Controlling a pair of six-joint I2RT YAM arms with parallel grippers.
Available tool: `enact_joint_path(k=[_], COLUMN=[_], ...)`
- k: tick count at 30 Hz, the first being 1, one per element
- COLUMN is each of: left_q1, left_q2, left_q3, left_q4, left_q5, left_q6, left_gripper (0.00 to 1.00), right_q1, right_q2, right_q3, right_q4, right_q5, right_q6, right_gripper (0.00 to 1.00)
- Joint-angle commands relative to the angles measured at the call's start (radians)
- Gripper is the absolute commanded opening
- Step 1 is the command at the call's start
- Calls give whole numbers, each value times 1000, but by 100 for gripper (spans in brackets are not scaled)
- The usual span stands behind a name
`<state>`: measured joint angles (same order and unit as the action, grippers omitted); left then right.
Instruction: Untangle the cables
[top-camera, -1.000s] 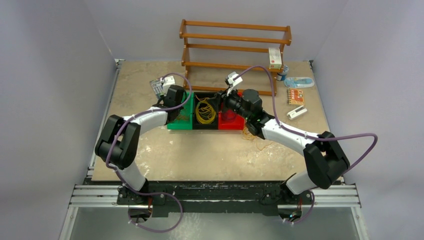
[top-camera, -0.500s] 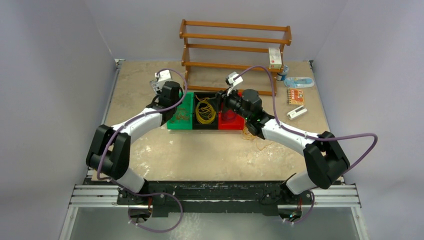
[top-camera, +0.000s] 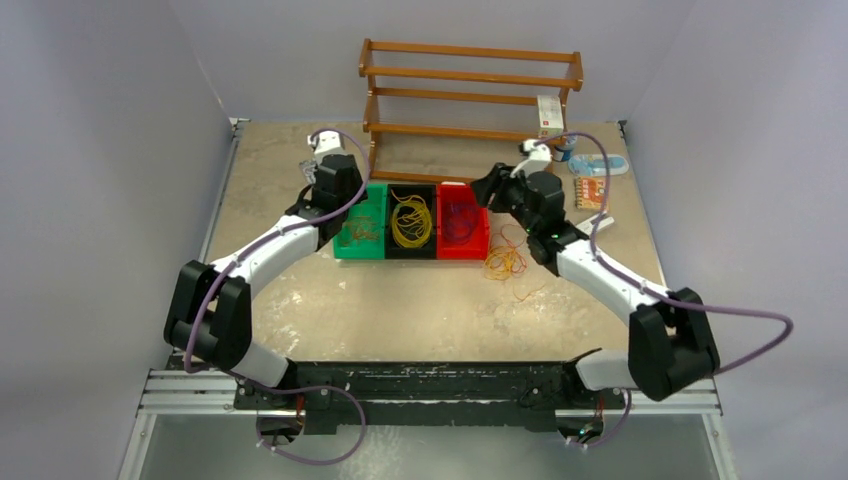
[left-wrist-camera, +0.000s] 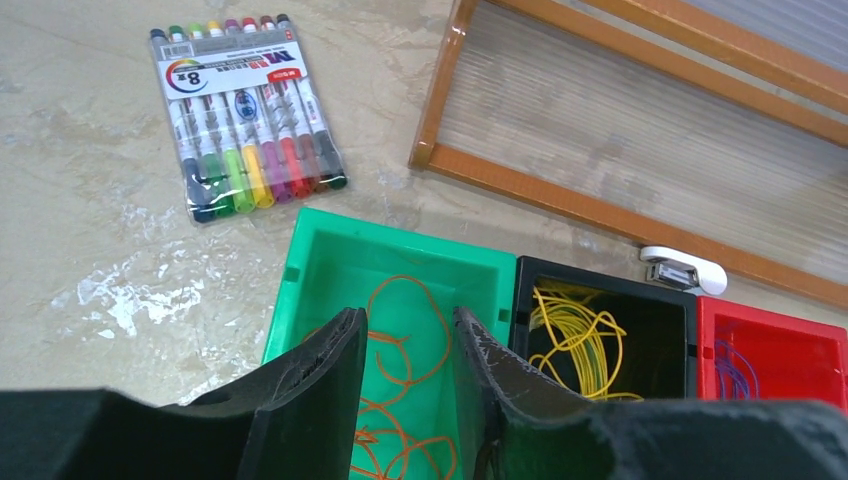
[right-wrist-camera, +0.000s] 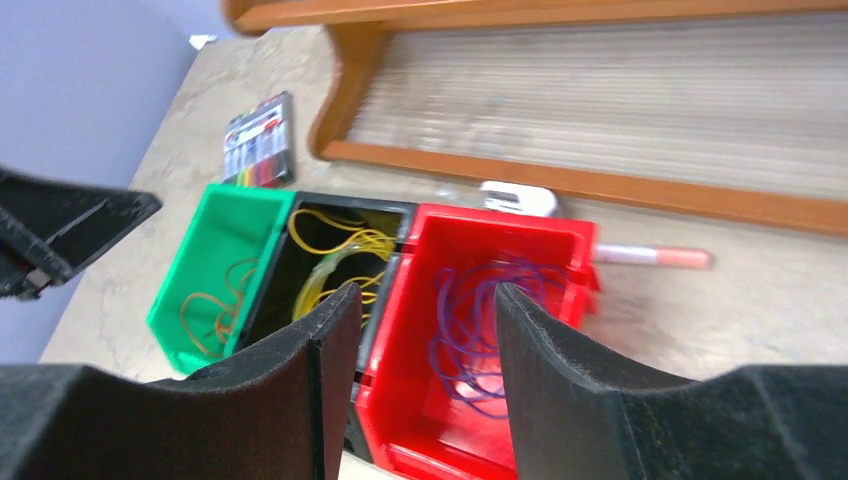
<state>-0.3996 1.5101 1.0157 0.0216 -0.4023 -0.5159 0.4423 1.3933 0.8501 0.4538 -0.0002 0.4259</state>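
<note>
1. left gripper (left-wrist-camera: 408, 320) hangs over the green rectangular plastic bin (left-wrist-camera: 400, 235), which touches the left side of the black plastic bin (left-wrist-camera: 600, 268). its jaws stand partly apart with nothing between them. right gripper (right-wrist-camera: 425, 300) hovers at the red plastic bin (right-wrist-camera: 500, 218), which touches the black bin's right side. its jaws are parted a little wider and are likewise empty.
2. thin orange wire loops (left-wrist-camera: 392, 345) lie in the green bin, thin yellow wire loops (left-wrist-camera: 575, 330) in the black bin, and thin dark purple wire loops (right-wrist-camera: 480, 320) in the red one. a small loose tangle of orange, yellow and reddish strands (top-camera: 505, 265) lies on the tan stone-look table (top-camera: 420, 310), to the right of the black bin and nearer the arms, past the red bin's near corner.
3. that loose tangle looks like the part left to sort.
4. risks, as i judge them:
   - the strands are so fine that the jaws may close on several colours at once and lift the whole knot.
   - a single strand may slip out of the pinch.
   - a trailing loop could hook a bin rim and drag sorted wires back out.
   - a finger catching a bin wall could shove the row of bins.
5. left of the black bin and beyond it lies a clear plastic pack of coloured marker pens (left-wrist-camera: 245, 120). a large "8" shows on its label, and the red lettering beside it is too small to read. a white stapler-like object (left-wrist-camera: 680, 268) sits just behind the red bin, a pink pen (right-wrist-camera: 650, 257) lies to its right, and a brown wooden slatted rack (top-camera: 470, 90) stands beyond them.
</note>
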Motion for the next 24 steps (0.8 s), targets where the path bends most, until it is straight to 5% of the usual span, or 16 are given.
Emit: enact_joint_path(k=[1,10,24], left_q1=[5,5,5], left_q2=[-54,-98,-118], left_q3=[34,32,1], left_q4=[44,33,62], left_q5=[43,53,80], left_q6=[-12,10,16], left_gripper=[38,48,51], right_q1=[-80,-243,-291], right_q2=[-112,-157,29], right_q3=[-73,-179,-186], right_q4=[-56,-145,-174], right_q5=[64,45,49], right_q6=[115,189,180], right_gripper=[55,56,50])
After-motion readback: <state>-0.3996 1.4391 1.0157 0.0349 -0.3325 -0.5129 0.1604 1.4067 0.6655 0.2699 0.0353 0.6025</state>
